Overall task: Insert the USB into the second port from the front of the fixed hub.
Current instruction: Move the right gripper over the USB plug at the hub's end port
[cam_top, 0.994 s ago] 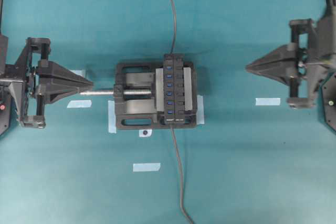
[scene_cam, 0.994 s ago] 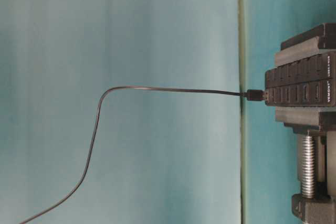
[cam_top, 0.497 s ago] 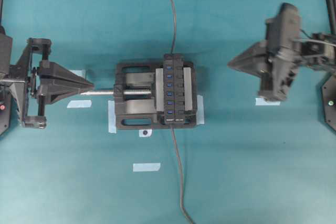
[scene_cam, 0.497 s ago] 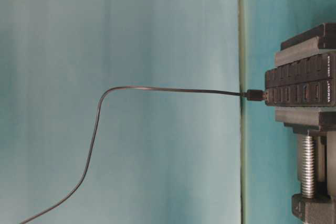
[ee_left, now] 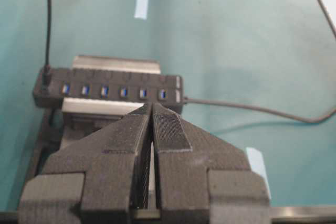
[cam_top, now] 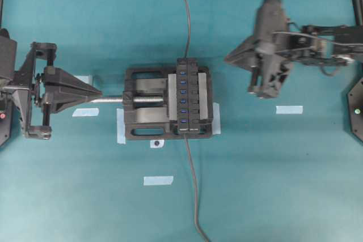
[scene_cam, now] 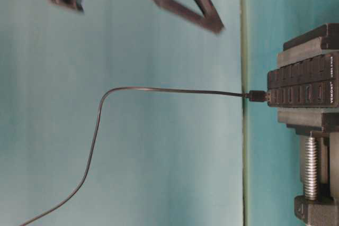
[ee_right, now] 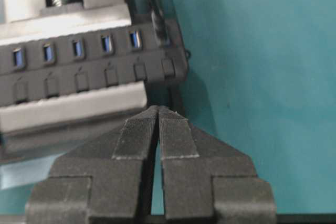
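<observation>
Overhead: my right hand (cam_top: 228, 59), pressed together and empty, nears small black USB plug (ee_right: 160, 29) in long black hub (cam_top: 188, 96); misjudged grasp could snag cable.

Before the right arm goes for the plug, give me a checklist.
1. Right gripper open for the grasp: not ok, shut and empty.
2. Left gripper clear of the fixed hub: ok, shut near the vise screw.
3. Hub clamped in vise: ok.
4. USB plug unobstructed: ok, seated in an end port.
5. Neighbouring ports empty: ok.
</observation>
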Motion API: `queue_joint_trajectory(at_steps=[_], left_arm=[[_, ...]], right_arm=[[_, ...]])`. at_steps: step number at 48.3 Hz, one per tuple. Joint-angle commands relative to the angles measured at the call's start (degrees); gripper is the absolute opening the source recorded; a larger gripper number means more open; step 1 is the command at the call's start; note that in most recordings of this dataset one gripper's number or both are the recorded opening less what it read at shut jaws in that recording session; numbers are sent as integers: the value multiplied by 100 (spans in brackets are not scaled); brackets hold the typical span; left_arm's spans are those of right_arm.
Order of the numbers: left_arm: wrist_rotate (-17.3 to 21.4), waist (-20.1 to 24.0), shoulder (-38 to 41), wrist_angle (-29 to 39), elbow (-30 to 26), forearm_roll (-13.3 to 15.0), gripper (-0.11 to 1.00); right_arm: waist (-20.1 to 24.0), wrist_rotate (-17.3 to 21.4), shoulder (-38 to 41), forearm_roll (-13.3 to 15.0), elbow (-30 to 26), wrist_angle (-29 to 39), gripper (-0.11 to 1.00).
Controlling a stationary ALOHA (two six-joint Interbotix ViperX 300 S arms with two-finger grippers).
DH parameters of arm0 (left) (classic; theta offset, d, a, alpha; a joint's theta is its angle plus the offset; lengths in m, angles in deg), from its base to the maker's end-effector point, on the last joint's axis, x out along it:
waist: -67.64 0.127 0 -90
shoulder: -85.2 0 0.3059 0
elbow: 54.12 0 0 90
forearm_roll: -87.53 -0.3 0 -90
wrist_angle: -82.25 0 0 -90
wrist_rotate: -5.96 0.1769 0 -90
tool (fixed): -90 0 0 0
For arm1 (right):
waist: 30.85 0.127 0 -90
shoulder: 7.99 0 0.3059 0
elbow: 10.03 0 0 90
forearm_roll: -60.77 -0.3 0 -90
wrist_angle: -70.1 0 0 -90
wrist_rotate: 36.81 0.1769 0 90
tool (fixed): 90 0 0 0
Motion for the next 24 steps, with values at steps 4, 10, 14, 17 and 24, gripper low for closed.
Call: queue_joint_trajectory(at_steps=[4, 10, 14, 17, 24], left_arm=[[9, -18, -9, 158, -220, -9, 1], [-9, -18, -9, 378, -237, -9, 1], [-9, -18, -9, 422, -237, -9, 1], [-9, -18, -9, 448, -237, -18, 1], [-9, -18, -9, 439, -237, -9, 1]], right_arm=[[-62, -185, 422, 9, -501, 0, 7], [-70, -229, 756, 0, -765, 44, 7], [-62, -229, 949, 0, -949, 185, 7], [-62, -229, 1046, 9, -1072, 334, 7], [-70, -246, 1178, 9, -1292, 668, 7]])
